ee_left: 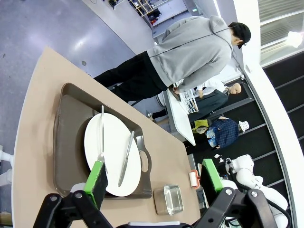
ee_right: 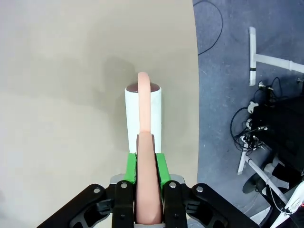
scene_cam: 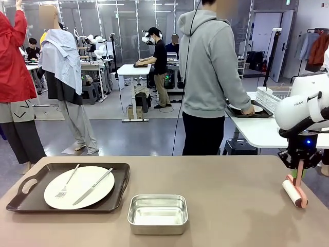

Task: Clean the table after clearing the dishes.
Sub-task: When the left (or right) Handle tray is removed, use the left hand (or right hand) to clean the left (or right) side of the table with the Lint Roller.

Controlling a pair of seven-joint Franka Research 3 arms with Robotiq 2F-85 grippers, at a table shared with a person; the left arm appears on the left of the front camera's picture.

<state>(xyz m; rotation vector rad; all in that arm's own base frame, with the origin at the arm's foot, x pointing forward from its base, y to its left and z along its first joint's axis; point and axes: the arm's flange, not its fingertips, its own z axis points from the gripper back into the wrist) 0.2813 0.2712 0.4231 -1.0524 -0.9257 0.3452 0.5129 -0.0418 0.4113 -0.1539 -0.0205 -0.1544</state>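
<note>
On the brown table (scene_cam: 231, 170), at the left, a dark tray (scene_cam: 20, 203) carries a white plate (scene_cam: 85, 182) with a fork (scene_cam: 66, 184) and a knife (scene_cam: 92, 187). My right gripper (scene_cam: 299, 165) hangs over the table's right end, shut on the pink handle of a lint roller (scene_cam: 294, 193). The roller's white drum (ee_right: 142, 111) lies on or just above the tabletop, beyond my right gripper (ee_right: 146, 167). My left gripper (ee_left: 154, 178) is open, raised off to the side of the plate (ee_left: 114, 142) and tray (ee_left: 66, 137). A person in a grey hoodie (scene_cam: 211, 62) rests a hand on a second tray (scene_cam: 241, 112) on the white side table.
A small rectangular steel pan (scene_cam: 157, 213) sits near the front middle of the table, right of the tray. The white side table (scene_cam: 267, 134) with a dish rack (scene_cam: 275, 95) stands at the far right. The table's right edge (ee_right: 195, 71) runs close beside the roller.
</note>
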